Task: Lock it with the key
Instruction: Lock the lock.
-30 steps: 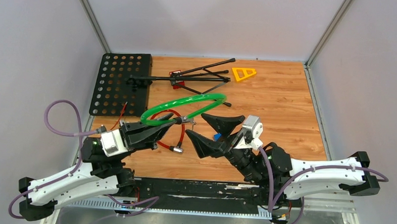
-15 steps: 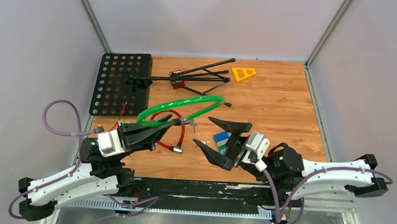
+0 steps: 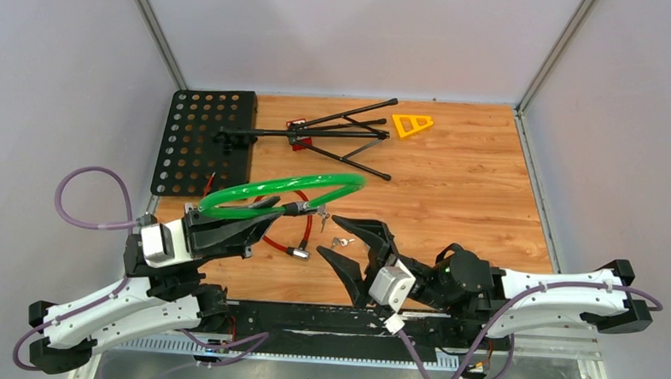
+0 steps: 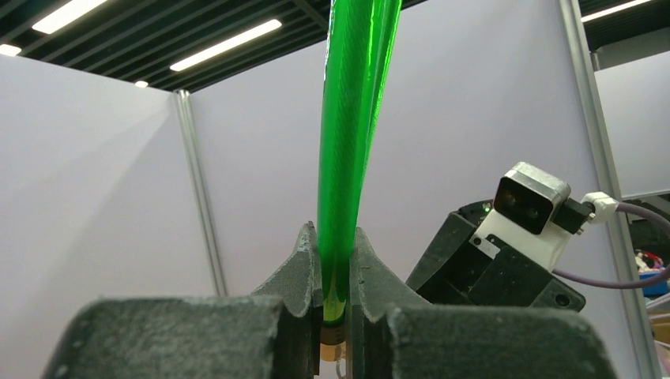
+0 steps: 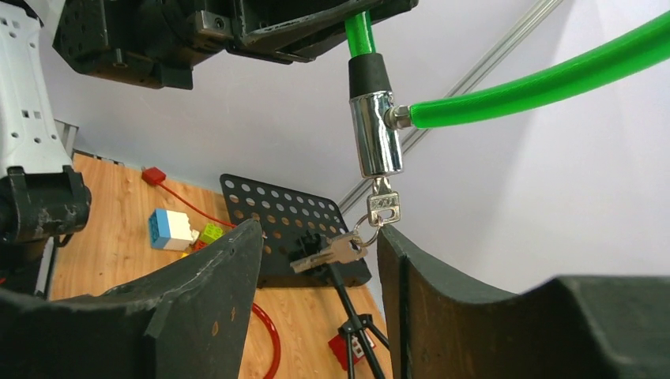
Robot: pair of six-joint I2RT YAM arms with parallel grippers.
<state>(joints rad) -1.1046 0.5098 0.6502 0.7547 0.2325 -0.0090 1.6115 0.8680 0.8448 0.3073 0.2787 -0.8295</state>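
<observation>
My left gripper (image 3: 282,208) is shut on the green cable lock (image 3: 272,191) and holds it up off the table. The left wrist view shows the green cable (image 4: 351,118) pinched between both fingers, left gripper (image 4: 335,237). The chrome lock cylinder (image 5: 377,138) hangs from the cable end. A key (image 5: 383,205) sits in its underside, and a spare key (image 5: 332,253) dangles from the ring. My right gripper (image 5: 320,230) is open just below the keys, the inserted key close to its right finger. It holds nothing. From above, the right gripper (image 3: 328,234) lies beside the cylinder (image 3: 310,210).
A black perforated plate (image 3: 204,137) lies at the back left, with a folded black tripod stand (image 3: 317,133) beside it. A yellow triangle (image 3: 412,124) sits at the back. A red cable (image 3: 279,238) lies under the lock. Small blocks (image 5: 170,229) rest on the wood.
The right gripper swung down toward the near edge, coming under the lock's keys with its jaws a little narrower. The left arm drew the green cable leftward.
</observation>
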